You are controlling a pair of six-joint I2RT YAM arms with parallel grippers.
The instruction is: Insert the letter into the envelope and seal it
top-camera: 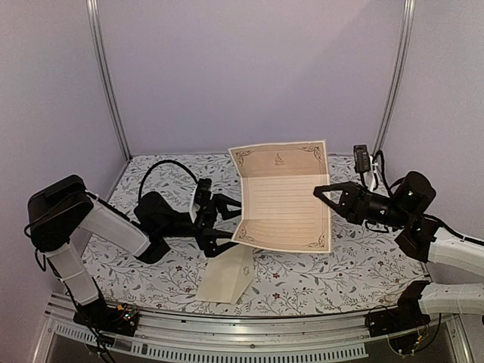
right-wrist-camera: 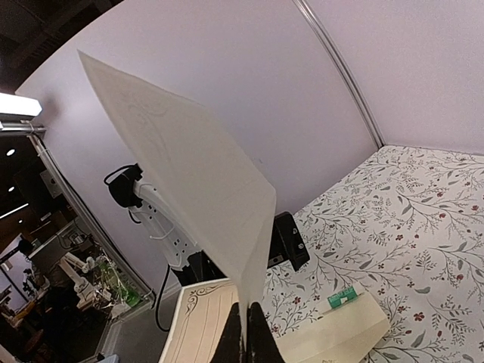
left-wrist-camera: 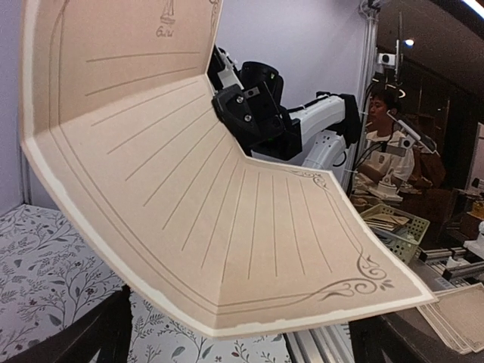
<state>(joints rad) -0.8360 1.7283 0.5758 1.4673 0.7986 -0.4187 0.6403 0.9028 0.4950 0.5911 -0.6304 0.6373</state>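
Early days on this one, I'd say. The letter (top-camera: 281, 197) is up in the air above the envelope (top-camera: 227, 280), bent into a curve. The right hand (top-camera: 319, 190) is clenched on the letter's edge farthest from the envelope. The left hand (top-camera: 233, 221) is spread wide just above the envelope, beside the letter's nearer edge, gripping nothing. The envelope lies on the tabletop (top-camera: 355, 265), so inserting and sealing are both left. Can't tell if its flap is open, and the letter blocks much of the left wrist view.
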